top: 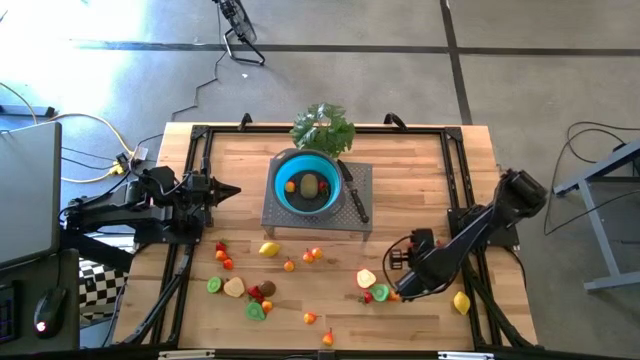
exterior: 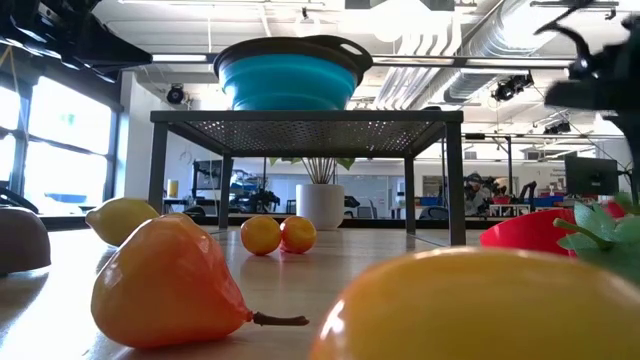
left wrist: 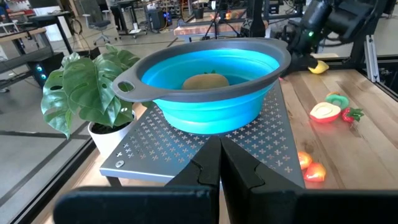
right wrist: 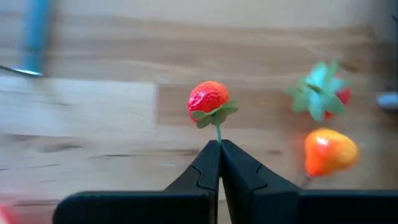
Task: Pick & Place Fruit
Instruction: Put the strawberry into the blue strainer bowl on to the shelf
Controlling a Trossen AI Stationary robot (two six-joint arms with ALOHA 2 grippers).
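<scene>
Two grippers, going left to right: left gripper (left wrist: 219,158) pressed together on nothing, pointed at blue bowl (left wrist: 208,81) on the metal rack (left wrist: 186,146) just ahead. Right gripper (right wrist: 219,151) pinching a strawberry (right wrist: 208,99) by the green stem, berry straight beyond the fingertips, orange fruit (right wrist: 329,151) off beside.

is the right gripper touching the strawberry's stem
Touching. The right wrist view shows the right gripper with jaws shut on the green stem of the strawberry.

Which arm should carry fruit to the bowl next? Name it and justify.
Right. The right gripper is shut on a strawberry's stem; the left gripper is shut on nothing, facing the blue bowl.
</scene>
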